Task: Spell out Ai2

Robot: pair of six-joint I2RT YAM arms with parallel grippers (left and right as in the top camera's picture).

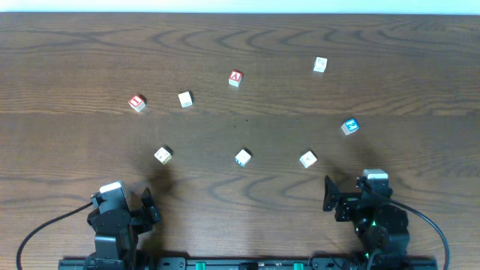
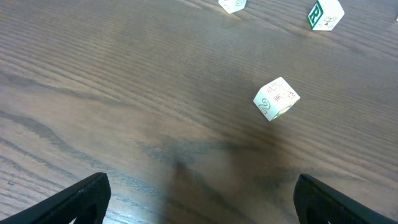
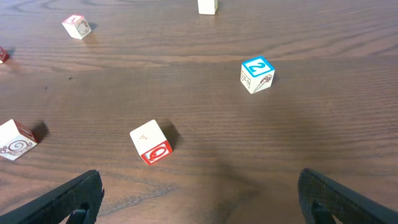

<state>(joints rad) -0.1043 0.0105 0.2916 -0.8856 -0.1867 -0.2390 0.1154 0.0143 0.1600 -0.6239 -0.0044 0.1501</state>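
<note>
Overhead view: three Ai2 cubes scattered on the wooden table (image 1: 420, 45), well apart, not lined up. All cubes, so no long axis to speak of, only the turn of the faces. A cube (image 1: 235, 78) at far centre, red-bordered letter face up, sides turned slightly off the wood grain. I cube (image 1: 136, 103) off to the left, red-bordered face up, likewise skewed, near a whitish cube (image 1: 185, 99) on its right. 2 cube (image 1: 349, 126) on the right, nearer the arms, blue face up, sitting cornerwise to the table edge. Right wrist view: same 2 cube (image 3: 257, 74) ahead and right of centre, blue "2" in a blue frame legible on top, a faint line drawing on the side toward the camera. Closer in, a white cube (image 3: 151, 142) with a red-bordered side face, its rounded letter not surely readable. At the left edge, a swirl cube (image 3: 15, 140) with a curled line drawing. Left wrist view: a green-marked cube (image 2: 277, 98) showing what looks like a green "2" on one side and small drawings on top. Farther off, an R cube (image 2: 324, 14) with a green "R". Left gripper (image 2: 202, 205) and right gripper (image 3: 202, 205) both raised above the table at the near edge, jaws spread wide, nothing between them, touching no cube.
</note>
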